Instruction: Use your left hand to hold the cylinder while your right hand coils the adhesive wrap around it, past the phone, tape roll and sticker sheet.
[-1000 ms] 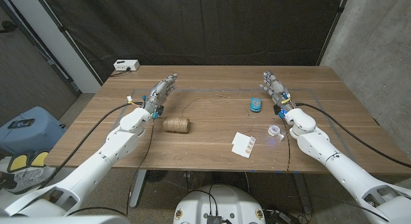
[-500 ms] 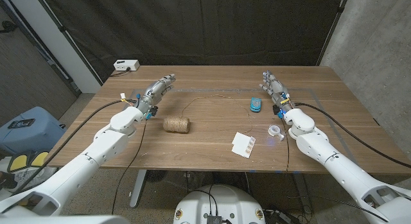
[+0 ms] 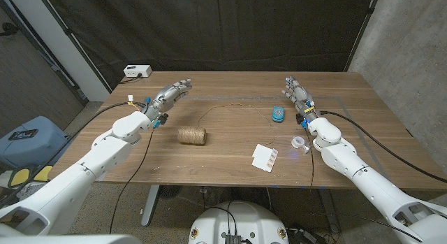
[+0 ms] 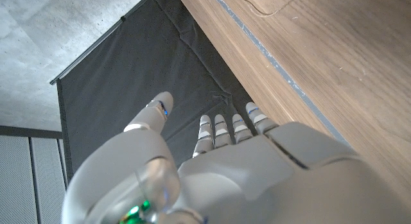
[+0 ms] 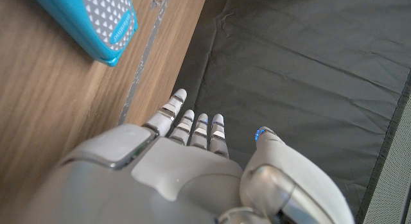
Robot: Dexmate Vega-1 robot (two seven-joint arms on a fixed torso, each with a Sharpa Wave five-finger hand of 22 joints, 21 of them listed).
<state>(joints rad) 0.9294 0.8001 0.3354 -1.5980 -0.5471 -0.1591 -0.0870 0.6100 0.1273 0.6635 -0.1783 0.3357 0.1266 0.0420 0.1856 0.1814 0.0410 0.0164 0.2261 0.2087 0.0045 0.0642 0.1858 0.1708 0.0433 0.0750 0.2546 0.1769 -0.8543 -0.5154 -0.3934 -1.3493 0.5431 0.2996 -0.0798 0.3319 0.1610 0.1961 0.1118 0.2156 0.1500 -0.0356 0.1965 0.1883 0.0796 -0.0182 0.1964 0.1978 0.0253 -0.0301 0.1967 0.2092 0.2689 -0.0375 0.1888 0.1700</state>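
Brown twine-wound cylinder (image 3: 193,135) lies on wooden counter (image 3: 230,149), long axis running left-right. Left robot hand (image 3: 170,96), fingers spread, empty, sits beyond and left of it. Right robot hand (image 3: 297,94), likewise empty, well apart beside blue phone (image 3: 278,113).

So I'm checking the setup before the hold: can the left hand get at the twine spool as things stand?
Probably yes. The left hand is open and holds nothing, and the twine spool lies on bare table nearer the robot than that hand, with nothing between them but its loose strand.
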